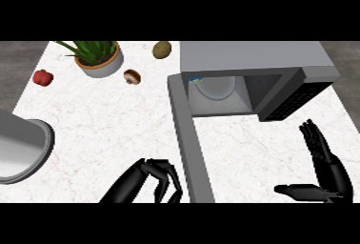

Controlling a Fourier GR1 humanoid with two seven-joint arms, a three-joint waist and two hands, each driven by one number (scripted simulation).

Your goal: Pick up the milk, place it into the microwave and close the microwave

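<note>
Head view: spotted pale shape w/ blue top inside open microwave, prob. the milk, judged light, stiff, slick, best gripped round sides; left hand curled on nothing just beside door; right hand flat-fingered, resting.

Single head view — steep downward onto counter; hands near lower edge

white marble counter: microwave, potted plant, bell pepper, potato.
</note>
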